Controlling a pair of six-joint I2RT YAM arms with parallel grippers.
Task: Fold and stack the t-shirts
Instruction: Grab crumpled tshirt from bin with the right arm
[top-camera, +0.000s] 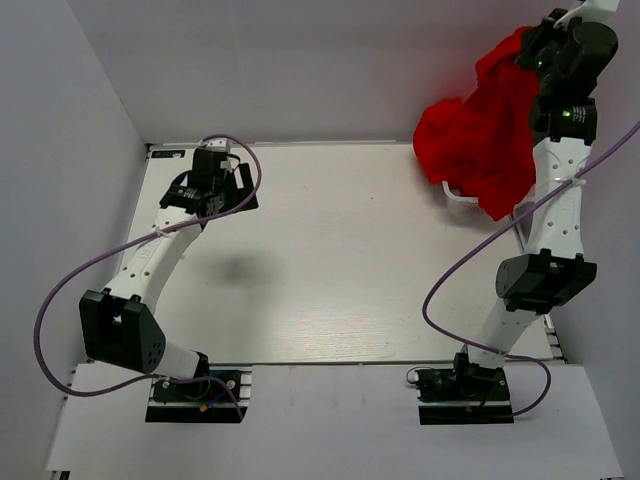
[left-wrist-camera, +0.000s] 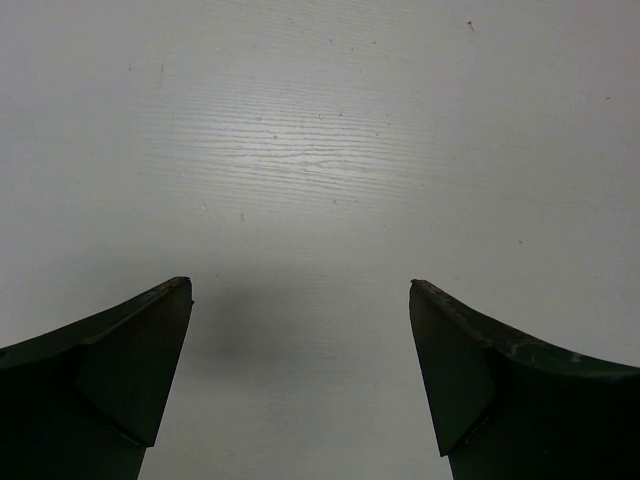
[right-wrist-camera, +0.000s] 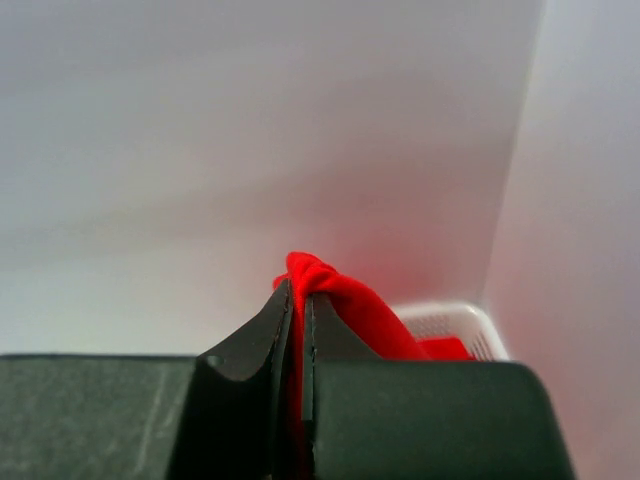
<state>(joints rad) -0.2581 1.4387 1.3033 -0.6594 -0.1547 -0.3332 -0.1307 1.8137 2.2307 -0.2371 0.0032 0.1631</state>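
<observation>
Right end effector clamped fully on a bunched fold of the red fabric t-shirt. The shirt hangs lifted over the far right corner of the white wood-grain table, above a white mesh basket. Left end effector wide open, holding nothing, over bare table. Plain grey walls all round.

One red t-shirt; probably one white basket; one table; two arms.

White wood-grain table — white basket at far-right corner.
</observation>
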